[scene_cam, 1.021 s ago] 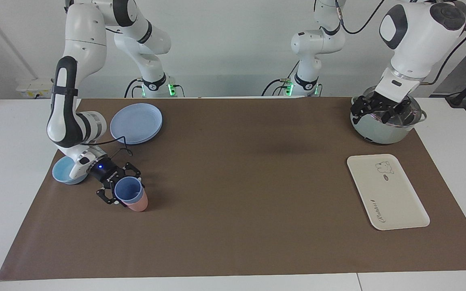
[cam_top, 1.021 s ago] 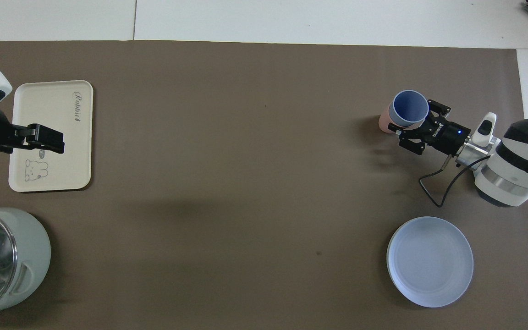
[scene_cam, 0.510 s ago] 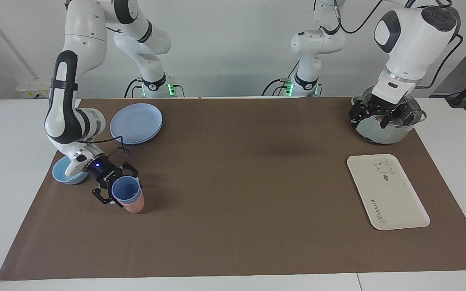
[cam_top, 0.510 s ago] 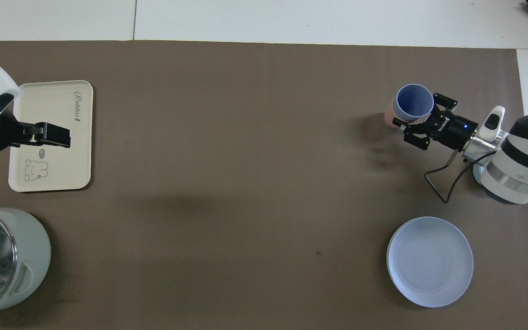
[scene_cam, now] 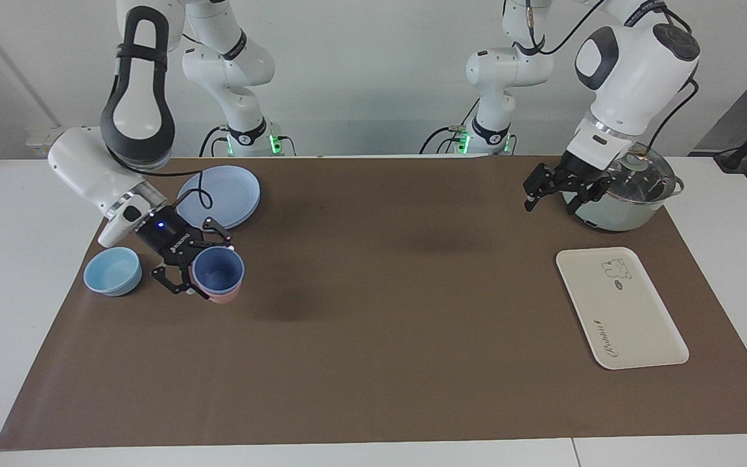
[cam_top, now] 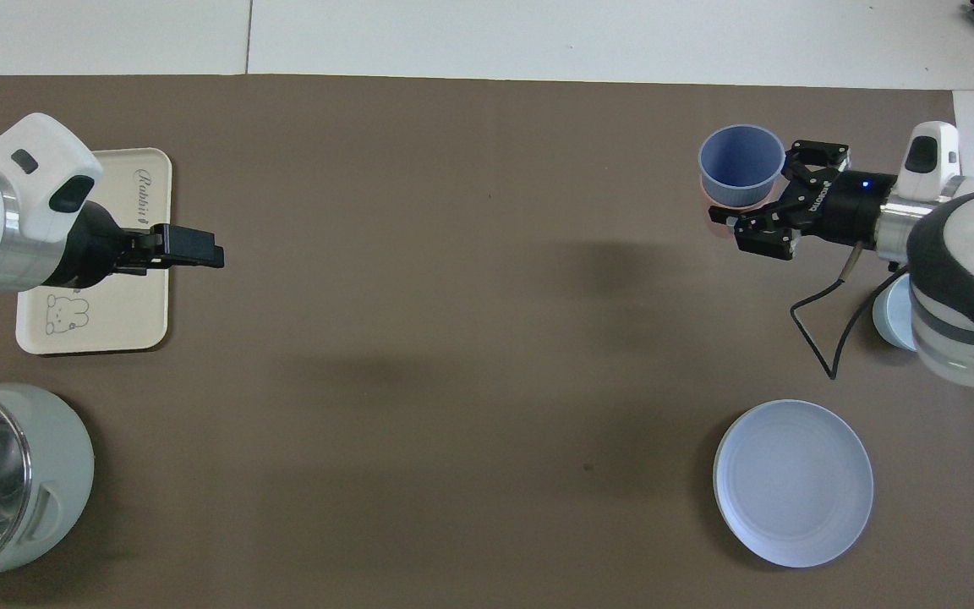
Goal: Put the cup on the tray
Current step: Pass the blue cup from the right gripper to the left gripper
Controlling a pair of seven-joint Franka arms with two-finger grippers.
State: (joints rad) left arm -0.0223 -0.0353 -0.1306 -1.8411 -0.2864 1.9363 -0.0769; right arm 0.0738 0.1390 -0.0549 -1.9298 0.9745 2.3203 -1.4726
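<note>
The periwinkle-blue cup (scene_cam: 218,271) (cam_top: 741,163) hangs over the mat at the right arm's end of the table, tipped so its inside shows. My right gripper (scene_cam: 195,269) (cam_top: 774,188) is closed around its sides. A sliver of a pink cup (scene_cam: 223,299) (cam_top: 717,213) shows just beneath it; I cannot tell whether it is carried along or stands on the mat. The cream tray (scene_cam: 620,311) (cam_top: 115,321) lies flat at the left arm's end. My left gripper (scene_cam: 548,198) (cam_top: 208,252) hangs open and holds nothing, over the mat beside the pot and the tray.
A lidded grey-green pot (scene_cam: 620,201) (cam_top: 5,474) stands nearer to the robots than the tray. A round blue plate (scene_cam: 218,196) (cam_top: 793,482) and a light-blue bowl (scene_cam: 112,270) (cam_top: 889,313) sit near the right arm. The brown mat (scene_cam: 380,324) covers the table.
My right gripper has lifted the cup off the mat and moved it a little toward the table's middle, uncovering the bowl. My left gripper has swung a little toward the table's middle.
</note>
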